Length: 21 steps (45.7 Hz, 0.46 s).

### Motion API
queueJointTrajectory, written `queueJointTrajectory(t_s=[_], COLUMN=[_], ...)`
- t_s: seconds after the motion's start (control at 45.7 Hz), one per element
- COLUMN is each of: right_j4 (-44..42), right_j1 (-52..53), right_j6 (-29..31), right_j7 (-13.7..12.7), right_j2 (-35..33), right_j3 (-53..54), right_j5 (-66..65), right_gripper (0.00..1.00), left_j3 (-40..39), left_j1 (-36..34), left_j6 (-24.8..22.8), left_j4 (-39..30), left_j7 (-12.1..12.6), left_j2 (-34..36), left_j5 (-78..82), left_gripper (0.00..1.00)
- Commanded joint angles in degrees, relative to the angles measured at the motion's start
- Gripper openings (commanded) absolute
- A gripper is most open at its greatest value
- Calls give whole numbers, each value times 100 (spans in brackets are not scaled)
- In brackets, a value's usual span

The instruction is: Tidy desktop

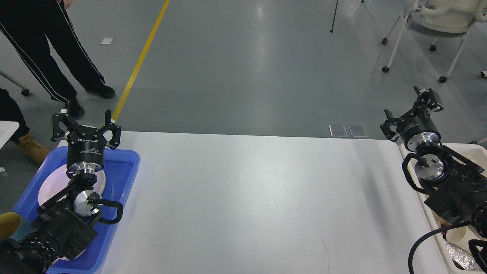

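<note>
The white desktop (251,198) fills the middle of the head view and bears nothing on its surface. My left gripper (86,125) is open and empty, raised over the far end of the blue tray (118,179) at the desktop's left edge. A white plate (53,182) lies in that tray, partly hidden by my left arm. My right gripper (411,113) is open and empty, raised above the desktop's far right corner, over the far end of the cream bin (430,198).
The cream bin stands off the right edge, holding a paper cup (456,234) and foil (460,257), mostly hidden by my right arm. A person's legs (49,53) stand on the floor behind the left corner. A wheeled chair (437,26) stands far right.
</note>
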Motion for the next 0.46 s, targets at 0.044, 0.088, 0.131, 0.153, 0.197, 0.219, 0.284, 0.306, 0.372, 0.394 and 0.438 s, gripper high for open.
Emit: queueJointTrajectory(t_s=[0.044, 0.088, 0.131, 0.153, 0.197, 0.219, 0.284, 0.306, 0.372, 0.394, 0.438], right_j4=[443, 443, 443, 443, 443, 443, 443, 443, 443, 443, 443], right_j1=[-457, -519, -580, -624, -660, -660, -651, -651, -642, -642, -642], right_j6=[114, 141, 176, 176, 185, 185, 167, 167, 158, 158, 150], right_j7=[24, 103, 252, 357, 507, 568, 648, 657, 657, 657, 657], right_j2=[146, 304, 401, 453, 471, 480, 506, 507, 507, 498, 480], right_j3=[447, 464, 456, 447, 447, 456, 456, 456, 456, 464, 456], right_j5=[0, 0, -8, -17, -17, -35, -35, -35, -35, -35, -35], right_gripper=[100, 100, 100, 100, 100, 100, 100, 100, 100, 100, 100], left_j3=[0, 0, 0, 0, 0, 0, 0, 0, 0, 0, 0], left_j1=[1, -8, -8, -8, 1, 1, -8, -8, -8, -8, -8], left_j6=[6, -3, -3, 6, -3, 6, -3, 6, -3, -3, 6], left_j4=[0, 0, 0, 0, 0, 0, -8, 0, 0, 0, 0], left_j7=[0, 0, 0, 0, 0, 0, 0, 0, 0, 0, 0], left_j2=[0, 0, 0, 0, 0, 0, 0, 0, 0, 0, 0], left_j5=[0, 0, 0, 0, 0, 0, 0, 0, 0, 0, 0], left_gripper=[97, 97, 97, 97, 97, 97, 97, 97, 97, 97, 97])
